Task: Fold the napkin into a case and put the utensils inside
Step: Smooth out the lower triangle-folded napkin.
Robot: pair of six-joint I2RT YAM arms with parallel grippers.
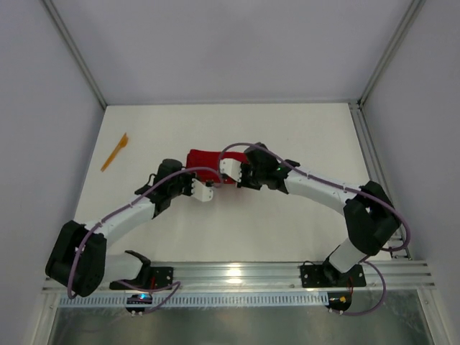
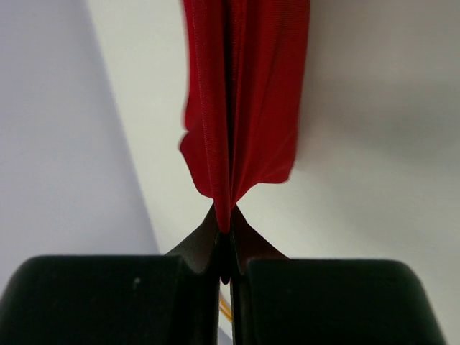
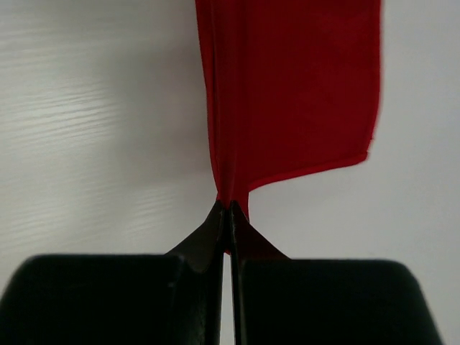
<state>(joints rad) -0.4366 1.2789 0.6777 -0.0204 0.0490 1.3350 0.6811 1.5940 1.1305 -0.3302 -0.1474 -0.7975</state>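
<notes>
You have left claw (image 2: 224, 230) and right claw (image 3: 230, 207) each pinched tight on a napkin (image 1: 203, 161) edge. Pull unevenly and the thin pinch may slip.

The bright red, plain soft cloth napkin (image 2: 244, 93) is seen pinched at its near edge by the black left gripper (image 2: 224, 228), whose jaws are pressed together on the fabric. From that pinch the cloth is gathered into lengthwise folds and runs up out of the top of the frame. Behind it a pale white surface (image 2: 359, 215) is shown, bordered on the left by a lilac-grey wall (image 2: 65, 144). A thin orange sliver (image 2: 226, 309) is glimpsed low between the jaws; what it is cannot be told.
</notes>
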